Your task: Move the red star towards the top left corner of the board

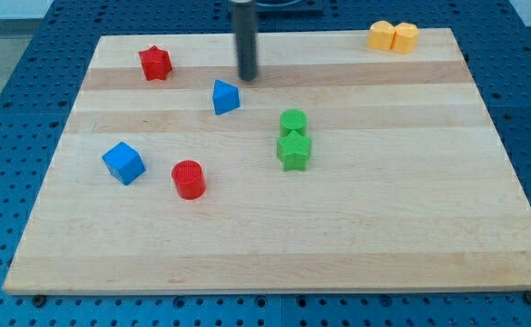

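The red star (155,63) lies near the top left of the wooden board (383,227). My tip (247,77) is at the end of the dark rod, to the right of the red star and apart from it. It stands just above and right of a blue triangle-like block (225,96), not touching it.
A blue cube (123,163) and a red cylinder (189,179) lie at the left centre. A green cylinder (293,121) touches a green star (293,150) in the middle. Two yellow blocks (392,36) sit at the top right edge.
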Tool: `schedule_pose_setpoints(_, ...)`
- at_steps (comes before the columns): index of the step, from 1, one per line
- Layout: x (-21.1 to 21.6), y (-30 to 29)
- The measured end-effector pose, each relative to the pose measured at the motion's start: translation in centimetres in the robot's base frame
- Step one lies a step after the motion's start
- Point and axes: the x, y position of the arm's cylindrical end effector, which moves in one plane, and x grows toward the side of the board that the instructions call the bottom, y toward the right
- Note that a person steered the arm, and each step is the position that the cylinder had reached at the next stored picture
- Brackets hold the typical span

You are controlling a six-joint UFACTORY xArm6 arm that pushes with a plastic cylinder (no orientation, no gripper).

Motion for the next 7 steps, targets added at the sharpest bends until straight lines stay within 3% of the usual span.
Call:
schedule_pose_setpoints(3, -2.1, -17.9)
schedule_pose_setpoints(7, -1.6, -19.3)
